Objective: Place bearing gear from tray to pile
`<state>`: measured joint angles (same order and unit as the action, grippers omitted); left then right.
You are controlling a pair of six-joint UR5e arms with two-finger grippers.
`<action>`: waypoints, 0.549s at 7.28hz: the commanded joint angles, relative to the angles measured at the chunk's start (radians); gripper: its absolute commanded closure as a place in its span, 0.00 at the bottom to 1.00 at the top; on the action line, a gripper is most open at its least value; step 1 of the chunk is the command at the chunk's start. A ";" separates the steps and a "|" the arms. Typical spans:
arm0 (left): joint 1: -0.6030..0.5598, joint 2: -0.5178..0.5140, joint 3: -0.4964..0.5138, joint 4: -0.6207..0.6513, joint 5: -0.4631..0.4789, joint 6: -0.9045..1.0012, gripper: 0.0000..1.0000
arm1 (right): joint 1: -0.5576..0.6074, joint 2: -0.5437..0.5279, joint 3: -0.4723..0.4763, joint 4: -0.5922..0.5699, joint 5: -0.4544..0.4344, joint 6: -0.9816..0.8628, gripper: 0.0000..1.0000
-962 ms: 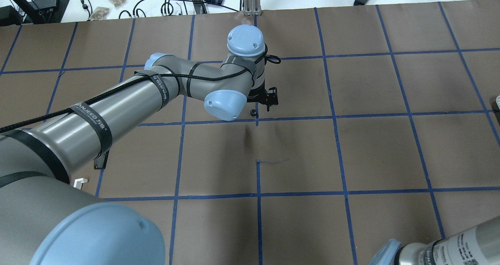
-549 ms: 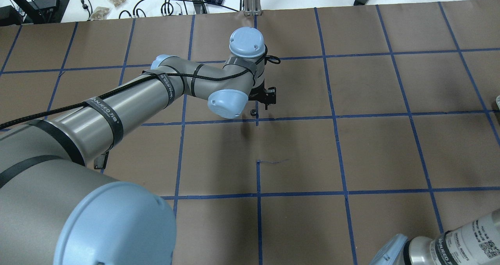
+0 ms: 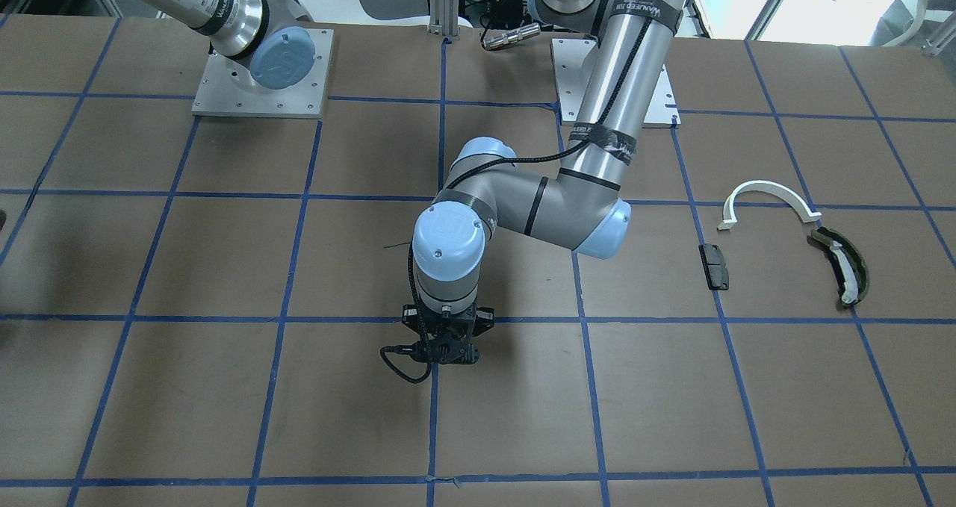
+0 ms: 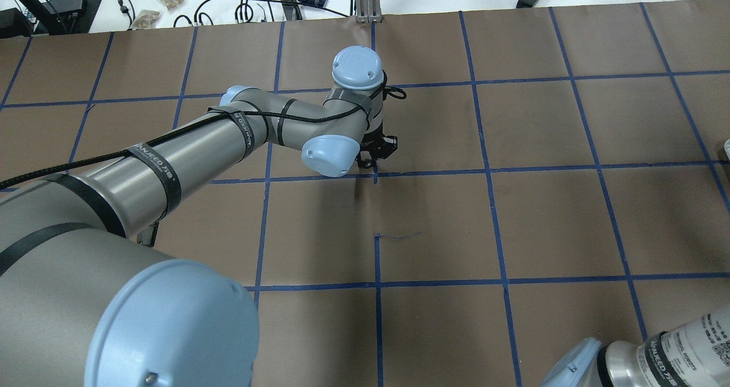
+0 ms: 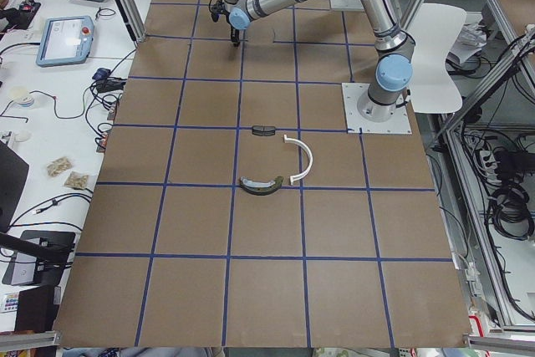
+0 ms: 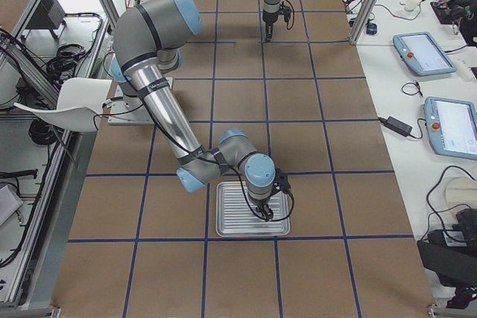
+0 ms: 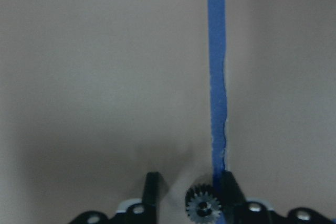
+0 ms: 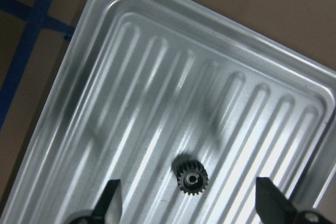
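My left gripper is open and low over the brown table, right beside a blue tape line. A small dark bearing gear lies between its fingers, close to the right-hand finger. This gripper also shows in the overhead view and the front view. My right gripper is open above the ribbed metal tray, over a second dark gear. The pile lies apart: a white half-ring arc, a dark pad and an olive shoe.
The tray sits at the table's end on my right. The pile is towards the end on my left. Cables and pendants lie on the white bench beyond the table's far edge.
My left gripper has come down over the small gear that lay on the table beside the tape line. The gear has stayed in place. The right arm has shifted slightly.
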<state>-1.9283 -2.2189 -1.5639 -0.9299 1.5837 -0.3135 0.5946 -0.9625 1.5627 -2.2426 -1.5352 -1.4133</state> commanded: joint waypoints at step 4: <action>0.206 0.109 0.007 -0.157 0.085 0.407 1.00 | -0.001 0.036 -0.006 -0.008 0.003 -0.007 0.23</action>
<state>-1.8291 -2.1579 -1.5478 -1.0310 1.6178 -0.1023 0.5936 -0.9390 1.5600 -2.2476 -1.5325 -1.4208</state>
